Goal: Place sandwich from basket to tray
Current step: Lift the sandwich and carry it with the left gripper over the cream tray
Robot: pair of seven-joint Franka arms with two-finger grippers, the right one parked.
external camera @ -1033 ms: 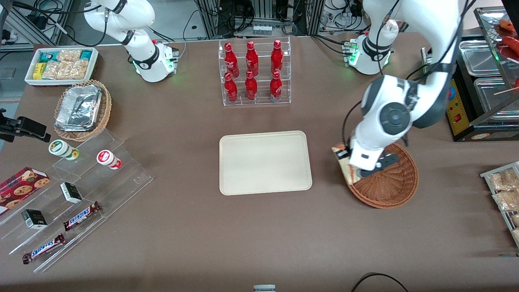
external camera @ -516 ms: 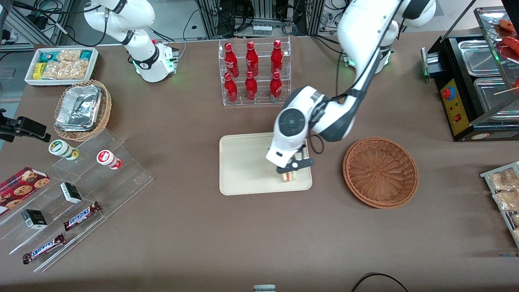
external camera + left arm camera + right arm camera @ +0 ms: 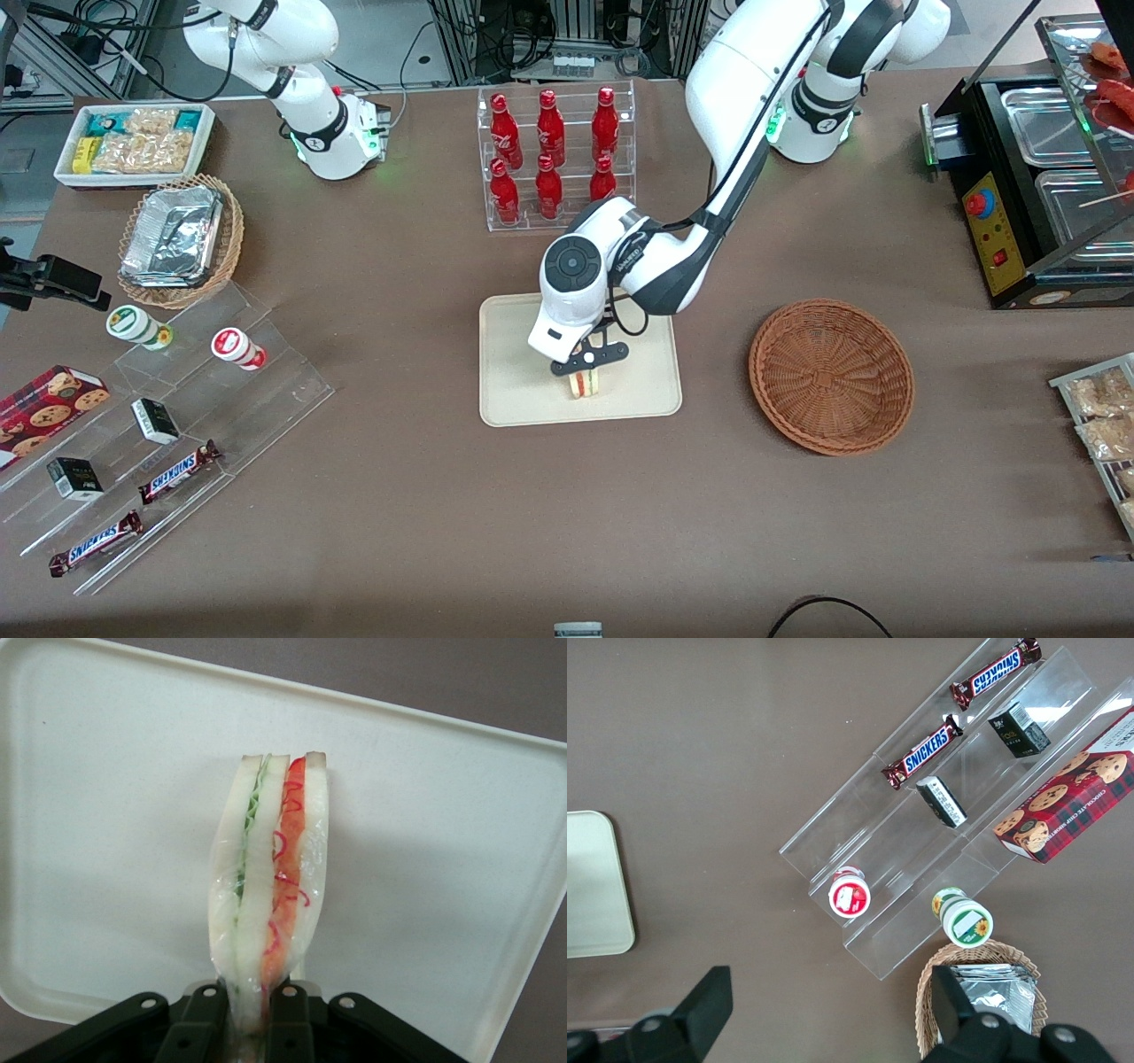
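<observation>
My left gripper [image 3: 586,361] hangs over the cream tray [image 3: 514,390], near the tray's middle. It is shut on the sandwich [image 3: 583,384], a pale wedge with red and green filling. In the left wrist view the sandwich [image 3: 270,895] stands on edge, pinched between my gripper [image 3: 252,1014] and its two black fingers, with the tray [image 3: 443,842] under it. Whether it touches the tray I cannot tell. The reddish-brown basket [image 3: 831,376] sits beside the tray toward the working arm's end, with nothing in it.
A clear rack of red bottles [image 3: 554,155] stands farther from the front camera than the tray. Toward the parked arm's end lie a clear stepped shelf of snacks [image 3: 159,425], a foil-tray basket [image 3: 180,237] and a white snack bin [image 3: 133,142]. A black appliance [image 3: 1036,195] stands by the working arm.
The gripper lifted the sandwich out of the basket and carried it sideways to the tray. Over the last half second it shifted further across the tray toward the parked arm's end.
</observation>
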